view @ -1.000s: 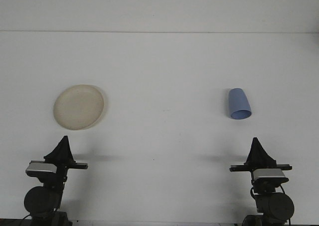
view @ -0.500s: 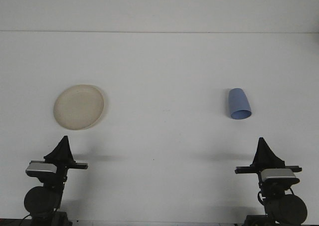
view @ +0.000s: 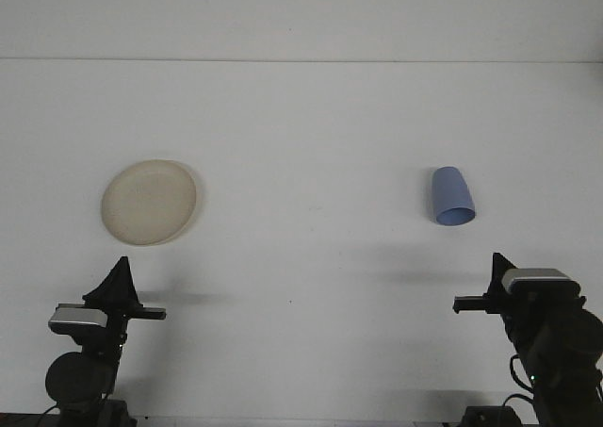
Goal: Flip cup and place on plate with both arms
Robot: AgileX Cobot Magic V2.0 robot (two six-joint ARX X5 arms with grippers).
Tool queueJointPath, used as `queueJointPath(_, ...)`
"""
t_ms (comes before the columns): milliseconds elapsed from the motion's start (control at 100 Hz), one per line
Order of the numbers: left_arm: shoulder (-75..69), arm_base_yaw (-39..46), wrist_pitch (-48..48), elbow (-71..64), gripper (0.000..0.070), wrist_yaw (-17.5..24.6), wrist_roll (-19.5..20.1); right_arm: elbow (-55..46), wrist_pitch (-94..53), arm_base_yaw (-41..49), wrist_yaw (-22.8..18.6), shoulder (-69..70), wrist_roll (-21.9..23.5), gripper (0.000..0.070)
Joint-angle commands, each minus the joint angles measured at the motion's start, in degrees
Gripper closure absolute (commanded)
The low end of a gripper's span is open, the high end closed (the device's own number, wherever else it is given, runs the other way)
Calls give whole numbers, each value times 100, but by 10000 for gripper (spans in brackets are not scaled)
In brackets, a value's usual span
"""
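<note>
On the white table [view: 311, 135], the blue cup [view: 452, 197] lies on its side, tipped so that its wide mouth faces the near edge and its narrower base points away. It sits well ahead of the right gripper [view: 497, 265] and a little to that gripper's left, with bare tabletop between the two and no contact. That gripper stands low at the near right corner, its dark pointed tip rising just beside a grey block on the arm; from this angle the tip shows as a single dark wedge, so I cannot tell whether its fingers are apart or together. The cream plate [view: 150, 202] rests flat on the table, ahead of the left gripper [view: 121, 269] and slightly to that gripper's right, also clear of it. The left gripper stands at the near left corner, its black tip pointing forward over the table as one narrow triangle, and whether it is spread or closed cannot be made out either. Neither gripper holds anything. Cup and plate lie well apart, with a broad stretch of plain table between them.
</note>
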Motion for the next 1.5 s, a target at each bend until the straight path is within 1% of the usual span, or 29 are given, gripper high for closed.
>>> queueJointPath(0, -9, 2, 57, -116, 689, 2, 31, 291, -275, -2, -4, 306, 33, 700)
queueJointPath(90, -9, 2, 57, -116, 688, 4, 31, 503, -525, -2, -9, 612, 39, 700)
queueJointPath(230, -9, 2, 57, -116, 688, 4, 31, 520, -597, 0, -9, 798, 39, 700)
queueJointPath(570, -9, 2, 57, -116, 689, 4, 31, 520, -763, 2, -4, 793, 39, 700)
queueJointPath(720, -9, 2, 59, -116, 689, 2, 31, 520, -922, 2, 0, 796, 37, 689)
queueJointPath(760, -9, 2, 57, -116, 689, 2, 31, 520, -940, 2, 0, 793, 37, 665)
queueJointPath(800, -9, 2, 57, -116, 688, 4, 31, 520, -942, 2, 0, 793, 39, 603)
queueJointPath(900, -9, 2, 59, -116, 689, 2, 31, 520, -942, 2, 0, 793, 39, 346)
queueJointPath(910, -9, 2, 57, -116, 689, 2, 31, 520, -942, 2, 0, 793, 39, 331)
queueJointPath(930, -9, 2, 59, -116, 689, 4, 31, 520, -942, 2, 0, 793, 39, 271)
queueJointPath(960, -9, 2, 57, -116, 688, 2, 31, 520, -942, 2, 0, 796, 39, 214)
queueJointPath(980, -9, 2, 57, -116, 689, 2, 31, 520, -942, 2, -2, 796, 39, 189)
queueJointPath(1000, -9, 2, 59, -116, 689, 4, 31, 520, -942, 2, 0, 796, 39, 178)
queueJointPath(1110, -9, 2, 57, -116, 689, 2, 31, 520, -935, 0, 13, 796, 39, 180)
queueJointPath(1240, -9, 2, 59, -116, 689, 4, 31, 520, -807, 0, 181, 918, 37, 181)
queueJointPath(1490, -9, 2, 57, -116, 689, 4, 31, 439, 33, -4, 153, 1668, -55, 180)
